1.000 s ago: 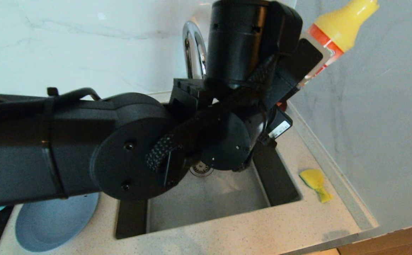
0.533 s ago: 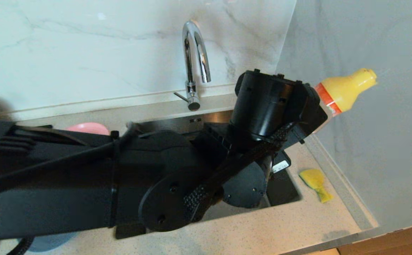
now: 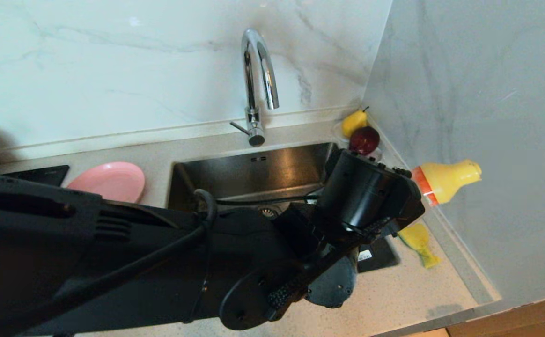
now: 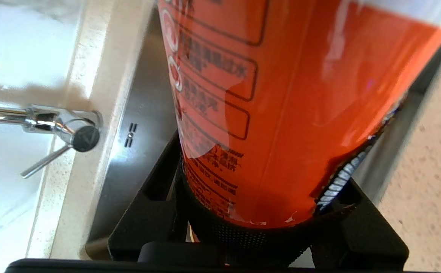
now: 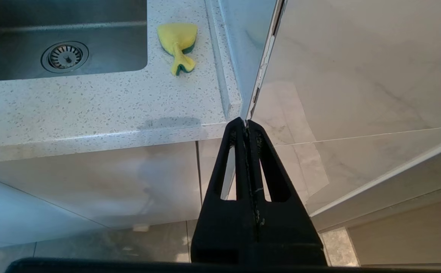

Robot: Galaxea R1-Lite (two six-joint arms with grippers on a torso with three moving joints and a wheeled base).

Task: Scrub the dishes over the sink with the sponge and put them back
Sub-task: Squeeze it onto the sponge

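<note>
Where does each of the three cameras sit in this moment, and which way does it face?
Head view: high on the robot, looking down at the sink, tap and pink plate; the left arm fills the foreground.
Left wrist view: behind the left gripper, whose jaws clasp an orange detergent bottle, over the sink's edge.
Right wrist view: above counter height, in front of the counter's right end, behind the shut right gripper, facing the counter front.
Shared: head and right wrist views both show the sponge on the counter.

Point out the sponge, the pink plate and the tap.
sponge (image 5: 177, 38), right wrist view, yellow upper face.
pink plate (image 3: 108, 180), head view, centre of its dish.
tap (image 3: 256, 56), head view, chrome arch.
</note>
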